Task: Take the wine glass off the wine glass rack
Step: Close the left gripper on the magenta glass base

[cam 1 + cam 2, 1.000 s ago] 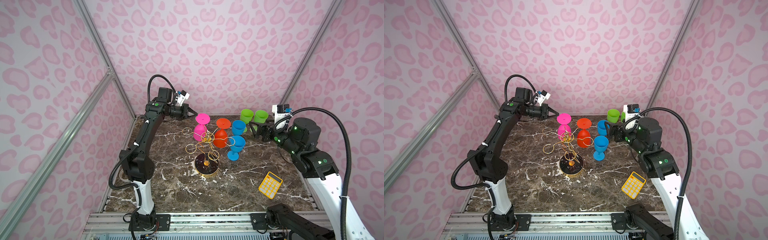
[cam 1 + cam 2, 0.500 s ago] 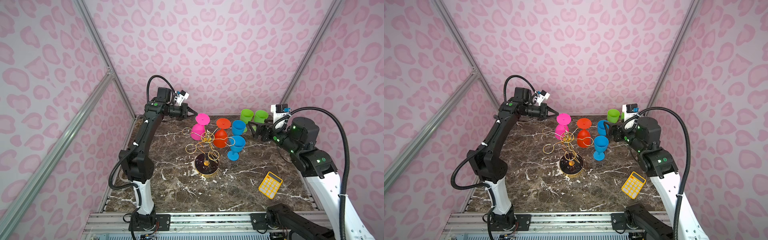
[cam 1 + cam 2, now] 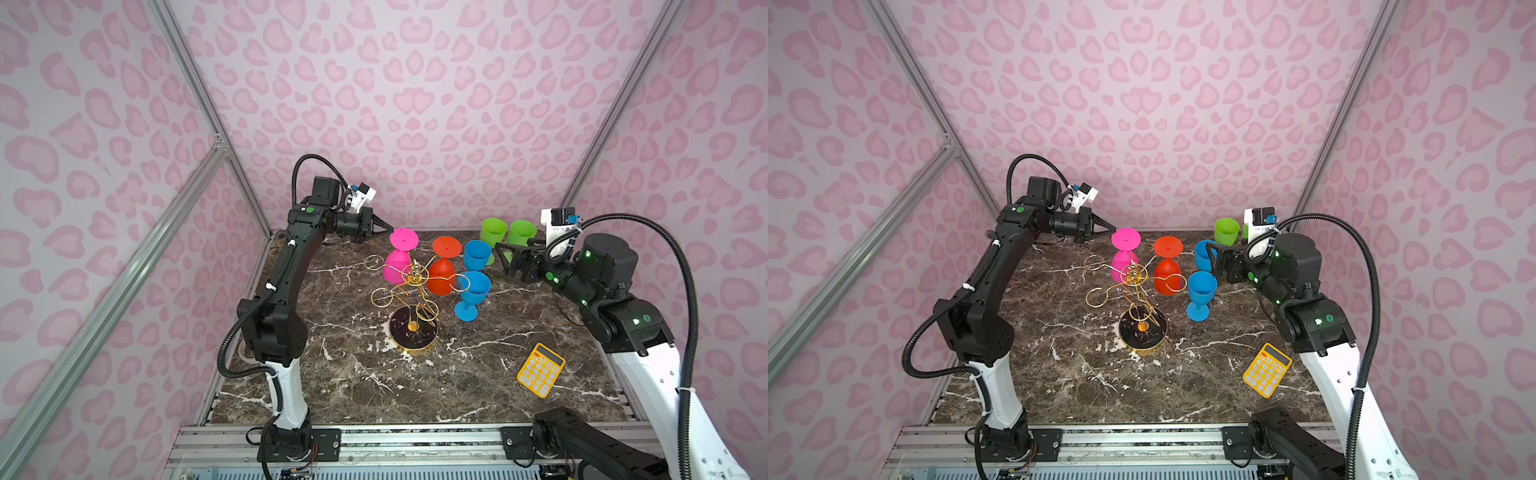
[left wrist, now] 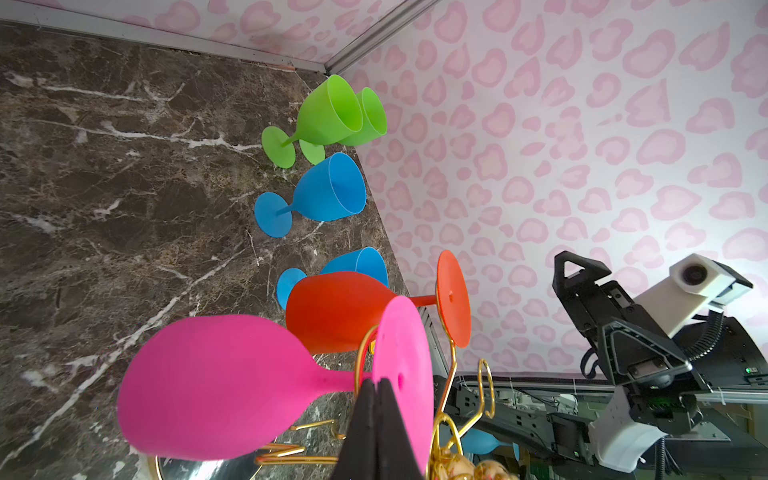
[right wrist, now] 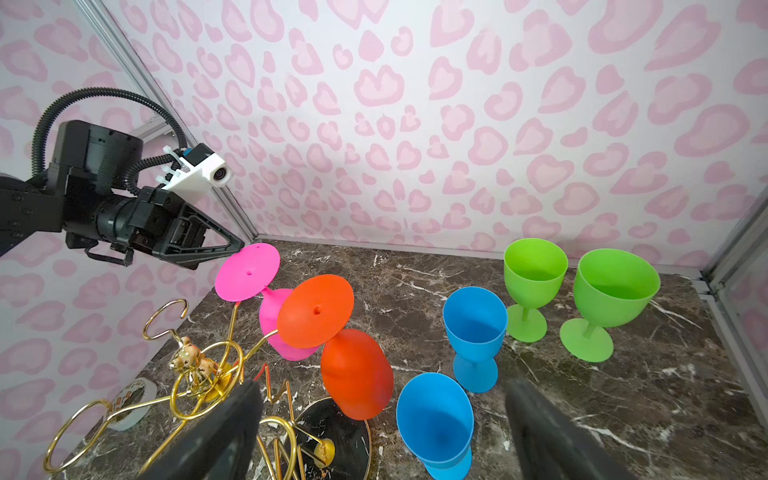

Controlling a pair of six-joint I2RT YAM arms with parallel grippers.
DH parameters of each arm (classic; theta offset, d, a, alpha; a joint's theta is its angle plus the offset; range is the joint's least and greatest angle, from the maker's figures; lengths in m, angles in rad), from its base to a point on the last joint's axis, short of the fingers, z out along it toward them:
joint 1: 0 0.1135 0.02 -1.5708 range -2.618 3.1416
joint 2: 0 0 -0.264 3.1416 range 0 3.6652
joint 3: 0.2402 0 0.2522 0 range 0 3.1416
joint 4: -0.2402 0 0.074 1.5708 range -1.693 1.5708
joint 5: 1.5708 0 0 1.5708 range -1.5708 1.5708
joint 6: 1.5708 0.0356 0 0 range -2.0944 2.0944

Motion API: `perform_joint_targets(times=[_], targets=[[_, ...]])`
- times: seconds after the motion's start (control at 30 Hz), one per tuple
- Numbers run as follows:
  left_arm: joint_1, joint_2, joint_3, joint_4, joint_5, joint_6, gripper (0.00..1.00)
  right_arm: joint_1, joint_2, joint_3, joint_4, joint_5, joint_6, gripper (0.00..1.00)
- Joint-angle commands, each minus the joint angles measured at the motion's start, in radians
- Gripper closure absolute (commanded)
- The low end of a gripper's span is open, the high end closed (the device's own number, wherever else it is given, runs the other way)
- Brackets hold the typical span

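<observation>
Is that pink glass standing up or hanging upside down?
Upside down: the pink glass hangs on the wine glass rack, its round foot on top, its bowl below, and its stem in a gold loop.

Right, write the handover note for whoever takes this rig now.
Left end effector: shut, tip touching the foot rim of the pink glass, by the look of it; grip unclear.
Right end effector: open, empty, beside the blue glasses.
Wine glass rack: the pink glass and the red glass hang upside down on it.
Done, by the look of it: the two blue glasses and two green glasses stand upright on the table, off the rack.
Left: lift off the pink glass, then the red glass.
</observation>
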Motion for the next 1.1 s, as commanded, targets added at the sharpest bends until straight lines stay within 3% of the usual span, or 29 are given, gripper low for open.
perform_joint_targets(times=[0.0, 0.17, 0.27, 0.87, 1.07], targets=[[0.001, 0.002, -0.005, 0.02, 0.02, 0.003, 0.91, 0.0, -0.002, 0.004, 0.028, -0.006, 0.0, 0.07], [0.001, 0.002, -0.005, 0.017, 0.023, 0.015, 0.75, 0.001, -0.005, 0.002, 0.026, -0.002, 0.001, 0.07], [0.001, 0.003, -0.008, 0.011, 0.026, 0.02, 0.7, 0.001, -0.005, 0.004, 0.027, -0.004, 0.0, 0.07], [-0.018, 0.018, -0.032, -0.003, 0.031, 0.034, 0.71, 0.001, -0.01, -0.002, 0.023, 0.0, -0.001, 0.07], [-0.021, 0.011, -0.032, -0.007, 0.029, 0.033, 0.78, 0.0, -0.01, -0.006, 0.026, -0.002, -0.002, 0.07]])
